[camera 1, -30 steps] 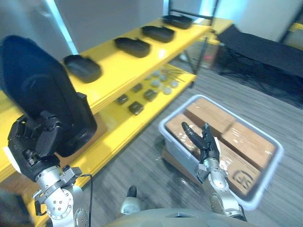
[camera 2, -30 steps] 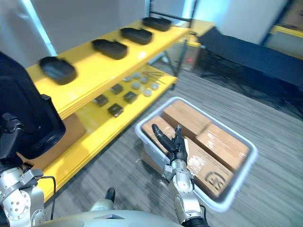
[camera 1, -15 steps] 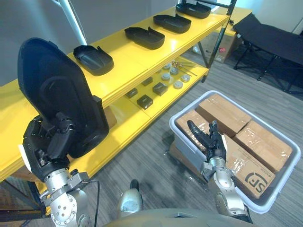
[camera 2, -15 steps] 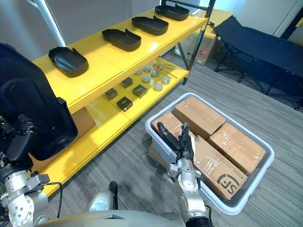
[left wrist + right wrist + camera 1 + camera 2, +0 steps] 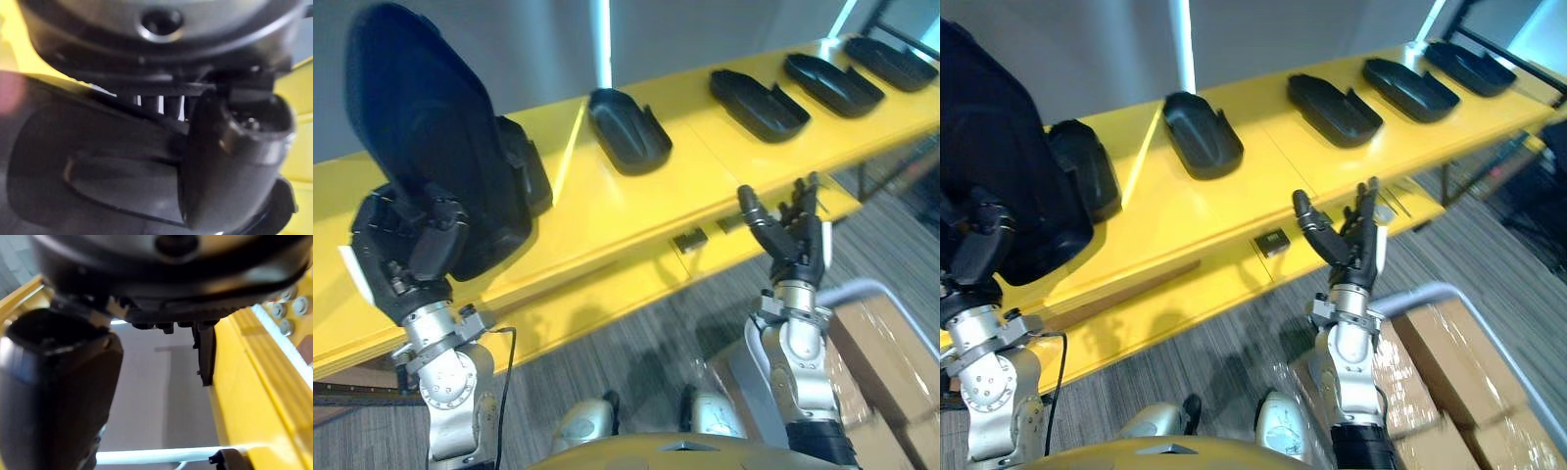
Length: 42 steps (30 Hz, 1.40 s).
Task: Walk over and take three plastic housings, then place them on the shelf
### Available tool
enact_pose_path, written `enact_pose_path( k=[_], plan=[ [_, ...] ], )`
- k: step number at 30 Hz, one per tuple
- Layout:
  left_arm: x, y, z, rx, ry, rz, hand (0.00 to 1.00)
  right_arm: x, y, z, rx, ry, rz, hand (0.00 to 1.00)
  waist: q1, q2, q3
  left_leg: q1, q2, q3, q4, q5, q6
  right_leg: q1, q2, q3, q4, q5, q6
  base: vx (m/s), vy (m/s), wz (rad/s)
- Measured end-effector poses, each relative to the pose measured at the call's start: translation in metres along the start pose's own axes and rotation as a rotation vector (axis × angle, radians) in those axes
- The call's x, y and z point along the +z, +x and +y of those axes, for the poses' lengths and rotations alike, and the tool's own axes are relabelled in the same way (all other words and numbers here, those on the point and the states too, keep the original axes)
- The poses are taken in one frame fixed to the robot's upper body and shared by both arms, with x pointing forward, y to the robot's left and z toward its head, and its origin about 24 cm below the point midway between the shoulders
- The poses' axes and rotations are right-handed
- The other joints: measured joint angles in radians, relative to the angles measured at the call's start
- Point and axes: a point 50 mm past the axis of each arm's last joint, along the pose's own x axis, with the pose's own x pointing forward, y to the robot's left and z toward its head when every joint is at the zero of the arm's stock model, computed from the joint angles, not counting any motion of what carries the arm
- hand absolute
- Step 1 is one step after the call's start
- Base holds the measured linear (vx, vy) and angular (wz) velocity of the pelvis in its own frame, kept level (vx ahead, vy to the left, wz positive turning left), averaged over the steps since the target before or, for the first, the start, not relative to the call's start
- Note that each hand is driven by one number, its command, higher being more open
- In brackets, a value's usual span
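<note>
Plastic housing [image 5: 423, 137] gripped by left robot hand [image 5: 406, 253]; right robot hand [image 5: 798, 250] spread, empty.

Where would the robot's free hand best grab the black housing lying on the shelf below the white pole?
Probably its raised rim at the near end, reached from above on the aisle side: the housing lies hollow-up like a shallow tray, and the open right hand is raised to the right of it.

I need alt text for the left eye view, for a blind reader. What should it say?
The left hand grips a large black housing upright before a yellow shelf, where other housings lie in a row. The right hand is up, open and empty, near the shelf's front edge.
</note>
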Motion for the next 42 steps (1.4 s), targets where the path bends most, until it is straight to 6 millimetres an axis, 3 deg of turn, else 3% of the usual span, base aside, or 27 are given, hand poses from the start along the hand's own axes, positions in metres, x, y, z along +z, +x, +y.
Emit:
enact_pose_path(
  k=[2, 3, 4, 5, 7, 10, 12, 15, 18, 25, 26, 27, 28, 29, 30, 31, 32, 33, 35, 36, 37, 38, 39, 40, 41, 42],
  plan=[
    [0.002, 0.001, 0.0, -0.009, 0.003, -0.009, 0.0, 0.008, 0.0, 0.005, 0.015, 0.011, -0.034, 1.0, 0.015, -0.049, -0.014, 0.006, -0.015, 0.038, 0.033, -0.058, -0.023, 0.027, -0.031, -0.008, -0.058, 0.155, -0.012, 0.34, -0.264, 0.84],
    [0.004, 0.0, -0.001, -0.008, -0.004, -0.014, 0.0, 0.019, 0.009, 0.009, 0.041, 0.009, -0.091, 1.0, 0.031, -0.036, -0.021, 0.004, 0.016, 0.042, 0.058, -0.102, -0.022, 0.075, -0.005, -0.029, -0.114, 0.093, -0.007, 0.27, -0.283, 0.48],
    [0.005, -0.001, 0.0, -0.002, -0.014, -0.012, 0.0, 0.03, 0.018, 0.012, 0.061, -0.011, -0.156, 1.0, 0.046, -0.005, -0.028, -0.008, 0.053, 0.029, 0.074, -0.12, -0.04, 0.098, 0.03, -0.053, -0.162, 0.107, -0.017, 0.21, -0.25, 0.31],
    [0.006, -0.001, -0.001, -0.005, -0.022, -0.016, 0.0, 0.038, 0.022, 0.013, 0.054, -0.059, -0.218, 1.0, 0.045, 0.006, -0.035, -0.018, 0.073, 0.027, 0.078, -0.124, -0.047, 0.118, 0.045, -0.083, -0.196, 0.114, -0.027, 0.19, -0.218, 0.53],
    [0.013, 0.0, -0.003, -0.019, -0.043, -0.066, 0.0, 0.073, 0.028, 0.011, 0.047, -0.127, -0.455, 1.0, 0.046, 0.022, -0.044, -0.014, 0.144, 0.123, 0.056, -0.111, -0.068, 0.179, 0.086, -0.146, -0.278, 0.135, -0.053, 0.17, -0.191, 0.7],
    [0.028, 0.005, -0.008, -0.023, -0.092, -0.155, 0.0, 0.111, 0.023, 0.002, 0.048, -0.09, -0.674, 1.0, 0.044, 0.023, -0.05, -0.002, 0.159, 0.181, -0.005, -0.076, -0.072, 0.197, 0.089, -0.176, -0.3, 0.136, -0.055, 0.11, -0.095, 0.4],
    [0.042, 0.007, -0.011, -0.023, -0.131, -0.233, 0.0, 0.123, 0.019, 0.0, 0.066, -0.048, -0.737, 1.0, 0.041, 0.023, -0.05, 0.021, 0.157, 0.186, -0.028, -0.068, -0.07, 0.211, 0.086, -0.175, -0.304, 0.136, -0.055, 0.08, 0.005, 0.05],
    [0.063, 0.009, -0.014, -0.042, -0.176, -0.347, 0.0, 0.121, 0.016, -0.001, 0.086, 0.033, -0.711, 1.0, 0.019, 0.016, -0.071, 0.034, 0.135, 0.192, -0.047, -0.061, -0.06, 0.239, 0.068, -0.175, -0.337, 0.137, -0.053, 0.03, 0.065, 0.04],
    [0.074, 0.006, -0.014, -0.083, -0.194, -0.397, 0.0, 0.109, 0.01, 0.0, 0.072, 0.056, -0.637, 1.0, 0.019, 0.016, -0.075, 0.04, 0.121, 0.192, -0.063, -0.052, -0.056, 0.247, 0.056, -0.179, -0.353, 0.142, -0.045, -0.02, 0.056, 0.06],
    [0.072, -0.003, -0.006, -0.097, -0.19, -0.349, 0.0, 0.084, 0.002, 0.005, 0.143, 0.065, -0.473, 1.0, 0.009, 0.022, -0.078, 0.018, 0.114, 0.157, -0.072, -0.034, -0.058, 0.267, 0.044, -0.24, -0.368, 0.147, -0.04, -0.05, -0.002, 0.27],
    [0.072, -0.003, -0.006, -0.097, -0.208, -0.341, 0.0, 0.08, 0.003, 0.003, 0.137, 0.056, -0.457, 1.0, -0.006, 0.021, -0.077, -0.001, 0.136, 0.209, -0.073, -0.042, -0.054, 0.267, 0.031, -0.273, -0.363, 0.147, -0.04, -0.07, 0.051, 0.86],
    [0.07, -0.003, -0.007, -0.102, -0.221, -0.333, 0.0, 0.077, 0.004, -0.001, 0.124, 0.042, -0.444, 1.0, -0.026, 0.022, -0.075, -0.019, 0.176, 0.308, -0.058, -0.037, -0.047, 0.262, 0.009, -0.305, -0.343, 0.14, -0.039, -0.07, 0.08, 0.93],
    [0.069, -0.003, -0.008, -0.107, -0.225, -0.328, 0.0, 0.076, 0.005, -0.002, 0.12, 0.034, -0.439, 1.0, -0.032, 0.026, -0.071, -0.028, 0.188, 0.337, -0.047, -0.018, -0.037, 0.257, -0.004, -0.315, -0.323, 0.129, -0.034, -0.05, 0.098, 0.81],
    [0.066, -0.003, -0.009, -0.114, -0.225, -0.315, 0.0, 0.073, 0.007, -0.005, 0.114, 0.019, -0.429, 1.0, -0.034, 0.035, -0.064, -0.04, 0.192, 0.345, -0.024, 0.018, -0.054, 0.246, -0.03, -0.324, -0.283, 0.11, -0.025, -0.04, 0.18, 0.45],
    [0.063, -0.004, -0.009, -0.113, -0.218, -0.305, 0.0, 0.071, 0.008, -0.007, 0.11, 0.015, -0.417, 1.0, -0.035, 0.024, -0.054, -0.066, 0.153, 0.344, 0.024, 0.039, -0.059, 0.231, -0.076, -0.32, -0.248, 0.085, -0.019, -0.09, 0.328, 0.63],
    [0.058, -0.003, -0.009, -0.103, -0.211, -0.285, 0.0, 0.066, 0.008, -0.007, 0.122, 0.016, -0.395, 1.0, -0.055, -0.039, -0.026, -0.126, 0.046, 0.343, 0.115, 0.147, -0.095, 0.215, -0.206, -0.312, -0.191, 0.061, 0.009, -0.08, 0.35, 0.51],
    [0.056, -0.003, -0.008, -0.097, -0.208, -0.277, 0.0, 0.065, 0.008, -0.007, 0.133, 0.013, -0.392, 1.0, -0.059, -0.069, -0.016, -0.144, 0.015, 0.339, 0.139, 0.179, -0.096, 0.205, -0.255, -0.301, -0.176, 0.056, 0.019, -0.07, 0.293, 0.4],
    [0.051, -0.004, -0.007, -0.089, -0.202, -0.264, 0.0, 0.066, 0.009, -0.006, 0.153, 0.024, -0.39, 1.0, -0.052, -0.043, -0.016, -0.184, 0.069, 0.34, 0.228, 0.119, -0.027, 0.194, -0.265, -0.283, -0.169, 0.066, 0.024, -0.05, 0.215, -0.18],
    [0.045, -0.006, -0.006, -0.07, -0.199, -0.251, 0.0, 0.063, 0.015, 0.004, 0.19, 0.091, -0.384, 1.0, -0.042, 0.015, -0.01, -0.173, 0.19, 0.242, 0.269, 0.095, -0.056, 0.154, -0.27, -0.207, -0.109, 0.059, 0.075, -0.08, 0.387, -0.63],
    [0.044, -0.007, -0.006, -0.072, -0.188, -0.247, 0.0, 0.06, 0.018, 0.006, 0.195, 0.103, -0.375, 1.0, -0.04, 0.023, -0.012, -0.161, 0.202, 0.213, 0.256, 0.079, -0.078, 0.139, -0.281, -0.18, -0.093, 0.057, 0.094, -0.09, 0.62, -0.82],
    [0.04, -0.008, -0.007, -0.082, -0.146, -0.24, 0.0, 0.054, 0.022, 0.008, 0.193, 0.103, -0.352, 1.0, -0.036, 0.027, -0.013, -0.132, 0.173, 0.204, 0.251, -0.007, -0.143, 0.122, -0.304, -0.125, -0.091, 0.063, 0.122, -0.07, 0.595, -0.56],
    [0.039, -0.008, -0.008, -0.099, -0.121, -0.239, 0.0, 0.052, 0.022, 0.007, 0.184, 0.102, -0.341, 1.0, -0.041, 0.032, -0.015, -0.128, 0.164, 0.22, 0.251, -0.057, -0.141, 0.123, -0.312, -0.105, -0.105, 0.068, 0.128, -0.07, 0.729, -0.14],
    [0.038, -0.005, -0.012, -0.161, -0.073, -0.254, 0.0, 0.046, 0.022, 0.006, 0.134, 0.121, -0.316, 1.0, -0.066, 0.026, -0.008, -0.147, 0.136, 0.273, 0.291, -0.162, -0.116, 0.151, -0.341, -0.072, -0.177, 0.145, 0.107, -0.05, 0.578, 0.15],
    [0.038, -0.004, -0.012, -0.17, -0.067, -0.25, 0.0, 0.045, 0.021, 0.005, 0.118, 0.124, -0.307, 1.0, -0.064, 0.021, -0.004, -0.152, 0.129, 0.284, 0.307, -0.165, -0.112, 0.156, -0.346, -0.068, -0.197, 0.182, 0.104, -0.09, 0.673, -0.02],
    [0.031, -0.004, -0.011, -0.189, -0.047, -0.215, 0.0, 0.037, 0.017, 0.007, 0.098, 0.132, -0.271, 1.0, -0.045, 0.021, 0.003, -0.159, 0.124, 0.309, 0.337, -0.193, -0.083, 0.16, -0.349, -0.062, -0.25, 0.316, 0.108, -0.09, 0.444, -0.35],
    [0.027, -0.003, -0.01, -0.199, -0.032, -0.191, 0.0, 0.033, 0.014, 0.008, 0.088, 0.142, -0.254, 1.0, -0.034, 0.021, 0.006, -0.154, 0.121, 0.326, 0.34, -0.199, -0.071, 0.16, -0.349, -0.066, -0.272, 0.385, 0.092, -0.12, 0.539, -0.53]
  ],
)
